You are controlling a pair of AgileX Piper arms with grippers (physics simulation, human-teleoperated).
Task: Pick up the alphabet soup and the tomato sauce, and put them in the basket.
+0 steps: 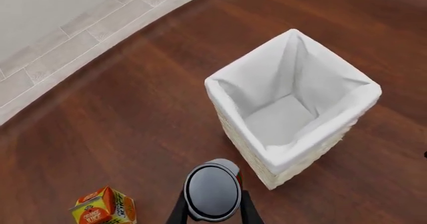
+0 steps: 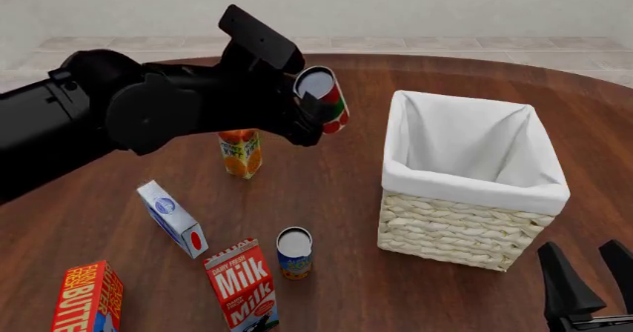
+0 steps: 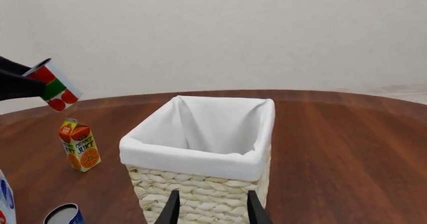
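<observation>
My left gripper [image 2: 314,117] is shut on the tomato sauce [image 2: 324,98], a slim red can with a green band and grey top, held tilted in the air left of the basket [image 2: 465,221]. The can's grey top shows at the bottom centre of the left wrist view [image 1: 212,191], with the basket's rim [image 1: 220,91] beyond it. The can also shows in the right wrist view [image 3: 55,85]. The alphabet soup [image 2: 293,253], a blue and orange can with a pale top, stands on the table left of the basket's front; its top shows in the right wrist view [image 3: 63,215]. My right gripper [image 2: 594,281] is open and empty by the basket's front right corner.
An orange juice carton [image 2: 240,152] stands below the left arm. A milk carton [image 2: 242,285], a white and blue carton [image 2: 172,218] and a red butter box [image 2: 87,299] sit at the front left. The wooden table's far edge [image 2: 445,56] curves behind the basket.
</observation>
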